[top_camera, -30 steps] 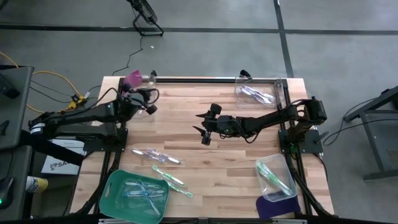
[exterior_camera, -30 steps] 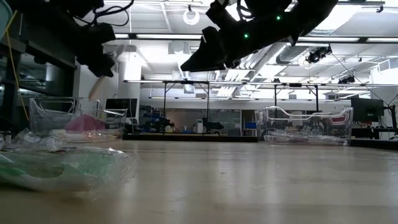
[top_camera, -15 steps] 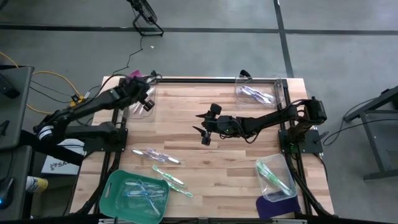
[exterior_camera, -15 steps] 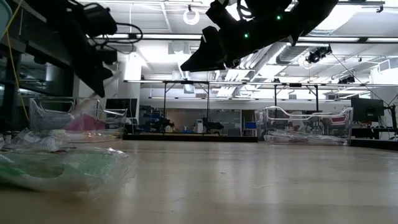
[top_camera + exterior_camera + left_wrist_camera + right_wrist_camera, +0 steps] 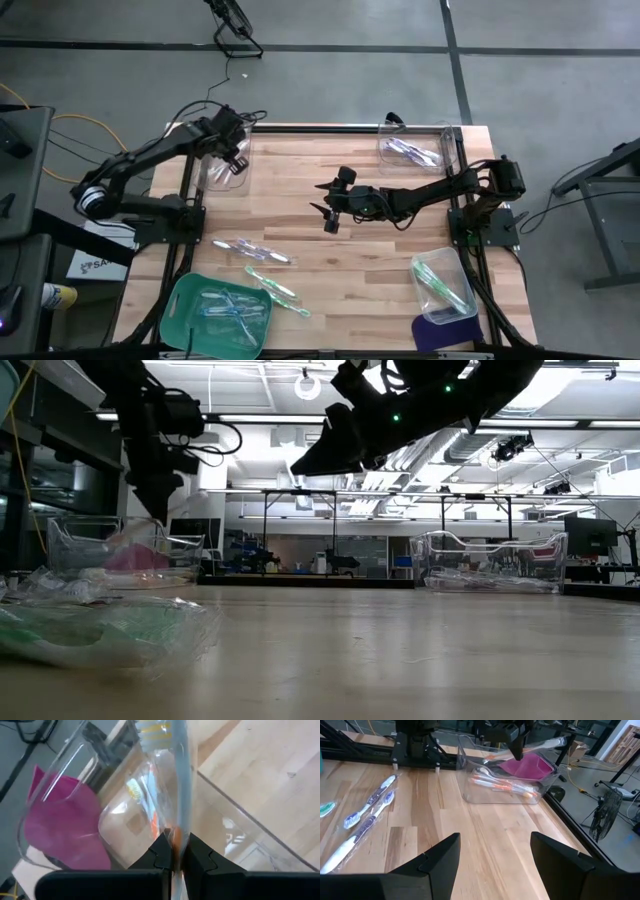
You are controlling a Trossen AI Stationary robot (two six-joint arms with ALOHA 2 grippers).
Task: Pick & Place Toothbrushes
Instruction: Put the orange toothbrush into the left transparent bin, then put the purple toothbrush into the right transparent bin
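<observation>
My left gripper [image 5: 236, 158] hangs over the clear bin [image 5: 222, 172] at the table's far left, shut on a wrapped toothbrush [image 5: 176, 780] with yellow bristles. Orange-handled toothbrushes [image 5: 502, 786] lie in that bin, and a pink sheet [image 5: 65, 822] rests against its far end. Two purple toothbrushes [image 5: 250, 247] and green ones [image 5: 276, 289] lie flat on the wood at the near left. My right gripper [image 5: 327, 208] stands open above mid-table, with nothing between its fingers. My left gripper pinches the wrapped toothbrush between its two fingers [image 5: 162, 854] at the handle's orange part [image 5: 175, 836], about mid-length. The fingers slant down from the far-left side and lie across the brush. It is lifted clear above the bin, its two ends [image 5: 545, 743] sticking out sideways.
A green tray [image 5: 185, 322] with bluish brushes sits at the near left corner. A clear bin [image 5: 413, 150] with purple brushes stands far right. Another bin [image 5: 445, 283] with green brushes and a purple sheet [image 5: 447, 331] are at the near right. A black bar [image 5: 320, 127] runs along the far edge.
My left arm has swung toward the table's far edge and now reaches the far-left bin from the table's left side. Its gripper has tipped more steeply downward and stays shut on the toothbrush, which has been carried along above the bin.
</observation>
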